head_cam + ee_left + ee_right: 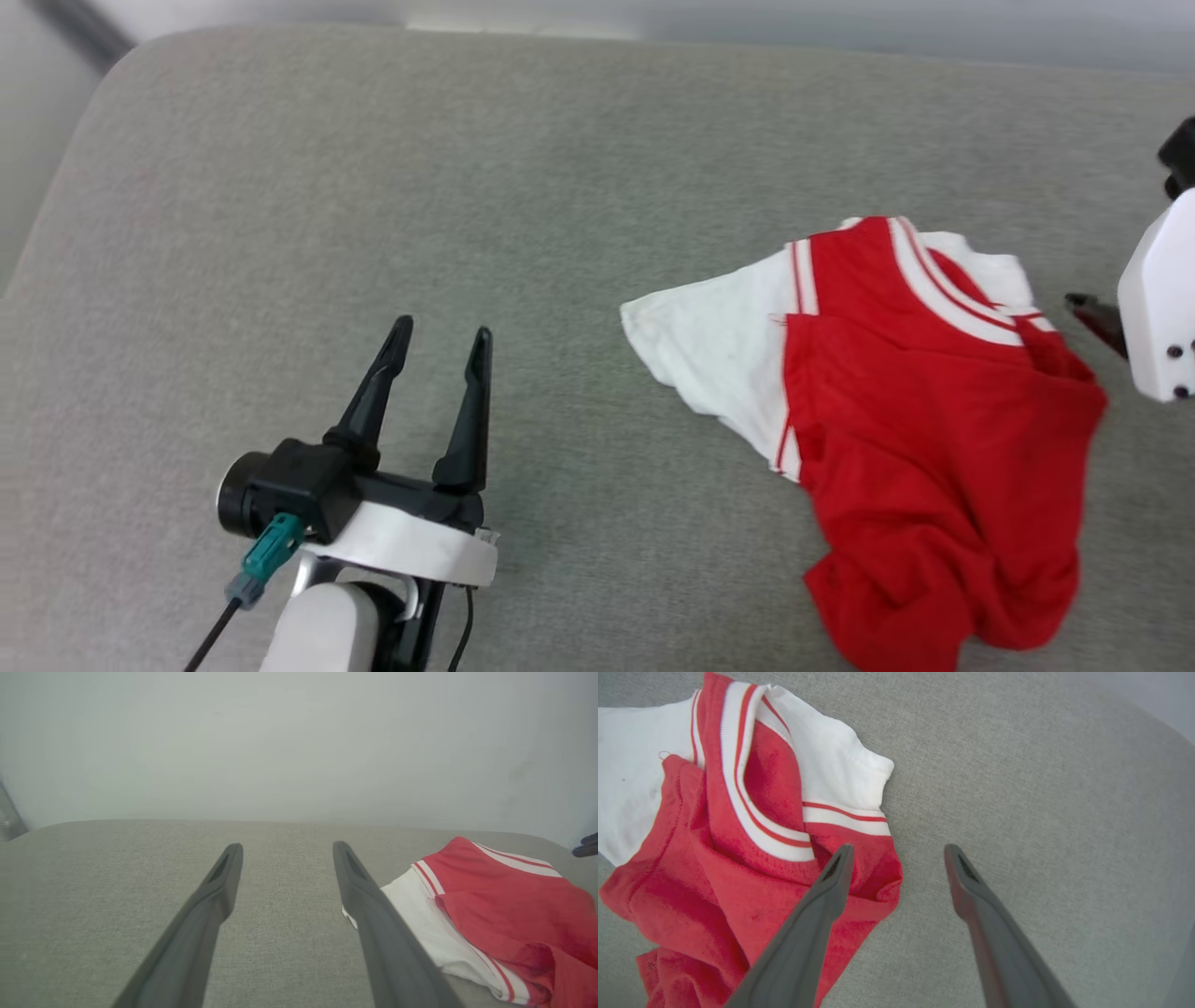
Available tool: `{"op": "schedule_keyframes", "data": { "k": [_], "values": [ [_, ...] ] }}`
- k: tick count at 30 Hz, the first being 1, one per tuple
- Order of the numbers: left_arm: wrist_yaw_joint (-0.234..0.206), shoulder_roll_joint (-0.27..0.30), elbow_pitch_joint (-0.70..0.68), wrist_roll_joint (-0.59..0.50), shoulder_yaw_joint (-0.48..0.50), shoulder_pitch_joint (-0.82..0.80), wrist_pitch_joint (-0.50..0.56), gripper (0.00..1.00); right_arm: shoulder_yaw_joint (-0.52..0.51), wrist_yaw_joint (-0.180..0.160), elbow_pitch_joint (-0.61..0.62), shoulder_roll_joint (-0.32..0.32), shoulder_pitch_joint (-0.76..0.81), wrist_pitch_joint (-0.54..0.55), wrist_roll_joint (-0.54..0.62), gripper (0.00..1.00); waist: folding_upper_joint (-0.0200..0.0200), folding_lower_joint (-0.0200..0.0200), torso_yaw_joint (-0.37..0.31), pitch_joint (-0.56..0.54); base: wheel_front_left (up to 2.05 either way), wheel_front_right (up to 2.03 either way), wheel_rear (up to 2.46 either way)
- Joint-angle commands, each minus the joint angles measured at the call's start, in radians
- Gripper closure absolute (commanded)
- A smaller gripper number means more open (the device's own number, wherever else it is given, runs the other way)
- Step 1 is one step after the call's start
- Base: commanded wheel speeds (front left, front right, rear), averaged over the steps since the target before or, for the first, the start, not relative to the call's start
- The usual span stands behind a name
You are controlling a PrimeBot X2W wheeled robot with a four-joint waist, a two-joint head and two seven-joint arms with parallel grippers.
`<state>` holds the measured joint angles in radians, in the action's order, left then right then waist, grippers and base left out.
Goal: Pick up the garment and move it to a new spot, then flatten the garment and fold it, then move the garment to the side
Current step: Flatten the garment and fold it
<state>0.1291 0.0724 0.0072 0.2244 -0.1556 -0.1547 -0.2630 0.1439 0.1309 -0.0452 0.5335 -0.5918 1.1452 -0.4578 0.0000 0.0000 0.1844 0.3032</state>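
Crumpled bright red thin-fabric jersey [934, 420], with white sleeve panels and striped trim, lies right of centre on grey woven cushion [327, 168]. Lower left of the head view: left gripper [443, 327], jaws apart, empty, well apart from jersey. At jersey's right edge: right gripper [900, 848], jaws apart, nothing held, one finger over red fabric.

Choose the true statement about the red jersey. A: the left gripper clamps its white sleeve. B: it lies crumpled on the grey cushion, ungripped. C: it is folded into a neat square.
B: the jersey lies bunched on the cushion, with left gripper and right gripper both open.
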Motion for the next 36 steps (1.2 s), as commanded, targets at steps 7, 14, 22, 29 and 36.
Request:
{"op": "schedule_keyframes", "data": {
  "k": [7,14,22,29,36],
  "values": [
    [0.002,-0.019,-0.018,0.025,-0.052,-0.055,-0.003,0.00,0.031,0.000,-0.204,0.031,-0.133,0.015,0.030,0.00,0.0000,0.0000,0.150,0.110,0.00,0.00,0.00],
    [0.002,-0.023,-0.036,0.040,-0.075,-0.071,-0.003,0.00,0.087,0.000,-0.298,0.056,-0.150,0.014,0.029,0.00,0.0000,0.0000,0.188,0.141,0.00,0.00,0.00],
    [-0.006,-0.023,-0.030,0.050,-0.068,-0.066,-0.003,0.00,0.124,0.000,-0.382,0.072,-0.049,-0.014,-0.002,1.00,0.0000,0.0000,0.191,0.136,0.00,0.00,0.00],
    [-0.003,-0.023,-0.015,0.024,-0.027,-0.045,-0.003,0.00,0.031,-0.001,-0.403,0.053,-0.071,-0.136,-0.025,1.00,0.0000,0.0000,0.118,0.075,0.00,0.00,0.00],
    [-0.001,-0.022,-0.011,0.006,0.024,-0.011,-0.003,0.00,-0.060,0.000,-0.400,0.031,-0.026,-0.253,-0.036,1.00,0.0000,0.0000,0.008,-0.009,0.00,0.00,0.00]
  ]
}}
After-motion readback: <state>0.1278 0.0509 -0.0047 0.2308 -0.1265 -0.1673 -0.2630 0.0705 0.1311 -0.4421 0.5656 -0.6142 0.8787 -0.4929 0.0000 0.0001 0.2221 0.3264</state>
